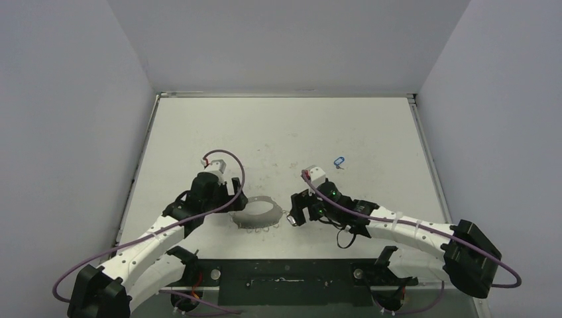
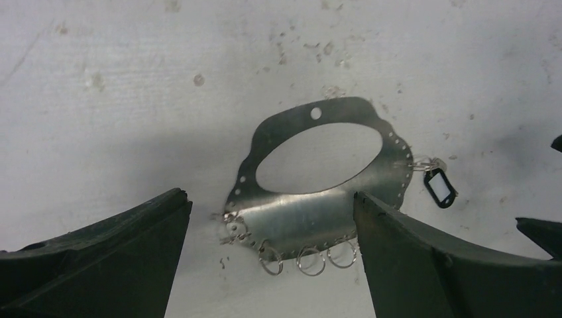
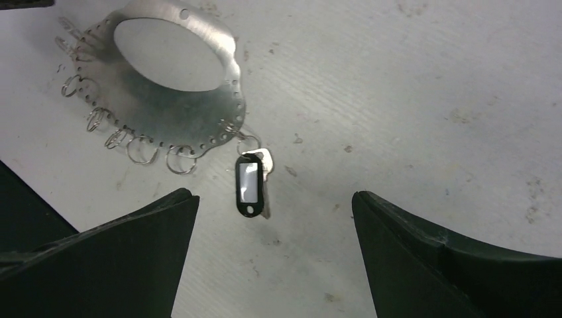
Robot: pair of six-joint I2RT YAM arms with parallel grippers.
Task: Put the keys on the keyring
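You are looking down on a scuffed white table (image 1: 278,126) closed in by pale walls (image 1: 66,132) on the left, right and far sides. The keyring (image 1: 257,213) lies flat near the near edge, about midway between the two arms. It is a thin grey plate with a big oval hole whose long axis runs left to right. Small wire loops (image 2: 310,260) fringe its near rim. The left gripper (image 1: 232,191) hangs just left of the plate with its jaws wide apart and nothing held. In its wrist view the plate sits between the dark fingers (image 2: 99,265), and the right-hand finger covers the plate's near corner; you cannot tell whether it touches. The right gripper (image 1: 298,213) is just right of the plate, jaws also wide apart and empty. The dark key (image 3: 250,185) lies on the table below and between them. Its long axis points away from the plate toward that gripper, and its ring appears linked to a loop at the plate's right rim. The blue key (image 1: 339,161) lies alone farther back and to the right, well apart from the keyring, lying roughly left to right. Open table stretches beyond both grippers to the far wall.
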